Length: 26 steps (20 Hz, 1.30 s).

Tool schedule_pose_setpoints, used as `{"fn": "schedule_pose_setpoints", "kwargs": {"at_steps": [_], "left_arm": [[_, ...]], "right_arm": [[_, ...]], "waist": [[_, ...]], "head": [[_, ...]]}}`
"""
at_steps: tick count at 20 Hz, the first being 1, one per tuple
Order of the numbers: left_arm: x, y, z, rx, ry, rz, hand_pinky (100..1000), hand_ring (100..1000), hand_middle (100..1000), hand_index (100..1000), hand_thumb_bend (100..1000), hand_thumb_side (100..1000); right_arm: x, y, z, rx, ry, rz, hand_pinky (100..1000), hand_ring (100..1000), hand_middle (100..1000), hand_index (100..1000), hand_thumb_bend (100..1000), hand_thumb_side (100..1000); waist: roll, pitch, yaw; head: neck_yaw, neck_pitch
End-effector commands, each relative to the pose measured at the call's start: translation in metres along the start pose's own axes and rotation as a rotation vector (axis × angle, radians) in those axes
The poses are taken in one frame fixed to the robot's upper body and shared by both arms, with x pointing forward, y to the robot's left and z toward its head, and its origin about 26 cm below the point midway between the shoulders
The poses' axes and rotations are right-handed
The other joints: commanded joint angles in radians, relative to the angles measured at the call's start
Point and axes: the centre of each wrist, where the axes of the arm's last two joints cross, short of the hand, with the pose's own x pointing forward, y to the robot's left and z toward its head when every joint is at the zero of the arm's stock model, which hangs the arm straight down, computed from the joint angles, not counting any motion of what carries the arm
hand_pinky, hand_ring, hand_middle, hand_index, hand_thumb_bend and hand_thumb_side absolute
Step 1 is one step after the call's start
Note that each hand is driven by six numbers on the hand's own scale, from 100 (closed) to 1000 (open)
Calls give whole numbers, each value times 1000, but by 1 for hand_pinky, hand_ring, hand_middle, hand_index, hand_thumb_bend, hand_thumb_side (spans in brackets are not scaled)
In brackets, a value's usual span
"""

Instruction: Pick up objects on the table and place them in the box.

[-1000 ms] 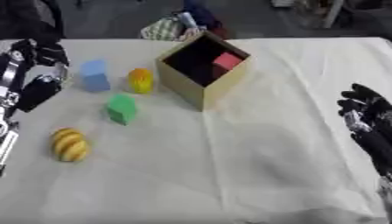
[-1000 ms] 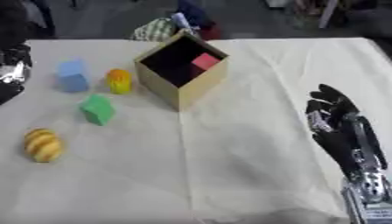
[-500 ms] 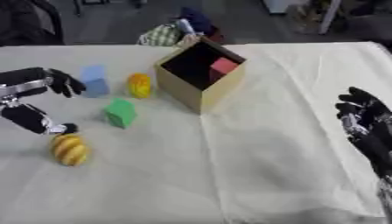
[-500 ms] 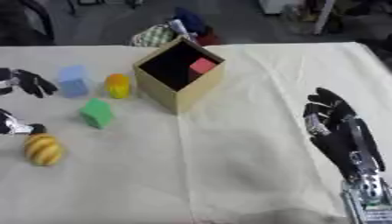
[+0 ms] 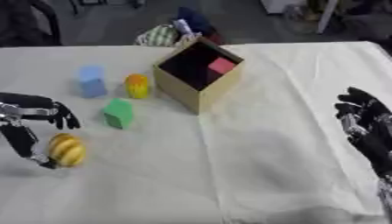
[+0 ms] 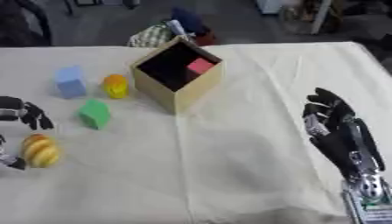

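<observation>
open cloth [image 5: 260,144] right of box [image 5: 201,76]

no text, label, brand, number or sign can be read anywhere in either view.
</observation>
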Motion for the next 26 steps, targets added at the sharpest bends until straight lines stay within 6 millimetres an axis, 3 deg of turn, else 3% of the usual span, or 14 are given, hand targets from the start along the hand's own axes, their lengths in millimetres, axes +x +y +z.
{"fn": "schedule_pose_setpoints", "kwargs": {"at_steps": [1,4,7,8,10,11,13,16,19,22,26], "left_arm": [[-6,9,9,-28,36,-41,799,754,760,873,640,290],[-7,6,7,-42,53,-51,799,752,760,871,637,249],[-5,2,4,-28,83,-97,779,729,741,853,630,153],[-4,1,2,-8,93,-117,729,674,688,821,624,100],[-5,-3,-1,57,119,-158,672,610,614,773,605,100],[-6,-6,-3,105,127,-166,598,543,534,704,542,100],[-9,-14,-8,220,132,-167,545,493,479,648,486,100],[-13,-26,-17,366,119,-151,399,365,338,510,286,100],[-14,-29,-18,499,108,-129,330,300,266,457,231,100],[-7,-8,-4,633,97,-124,317,290,253,457,200,100],[18,46,29,822,32,-140,317,289,247,460,178,100]], "right_arm": [[4,-5,-2,7,-16,22,784,801,782,898,100,447],[4,-5,-2,8,-16,22,784,801,782,898,100,450],[4,-5,-2,7,-16,22,784,801,782,898,100,447],[4,-5,-2,7,-16,22,784,801,782,898,100,447],[4,-5,-2,7,-16,21,784,801,782,898,100,447],[4,-5,-2,6,-16,21,784,801,782,898,100,448],[4,-5,-2,4,-16,20,784,801,782,898,100,448],[5,-4,-2,3,-18,18,783,801,782,898,100,448],[5,-5,-2,-2,-18,19,783,801,782,898,100,446],[5,-6,-2,-7,-17,19,783,801,782,897,100,446],[4,-5,-2,-5,-13,18,783,801,782,898,100,447]], "waist": [[12,-23,-2],[12,-23,-2],[13,-22,-4],[13,-22,-3],[14,-22,-3],[14,-22,-4],[14,-21,-4],[12,-21,-7],[9,-19,-8],[6,-19,-5],[6,-23,-4]], "head": [[-4,-3],[-4,-3],[-4,-3],[-3,-3],[-4,-3],[-4,-3],[-6,-3],[-5,-3],[-10,-3],[-14,-3],[-16,-3]]}}
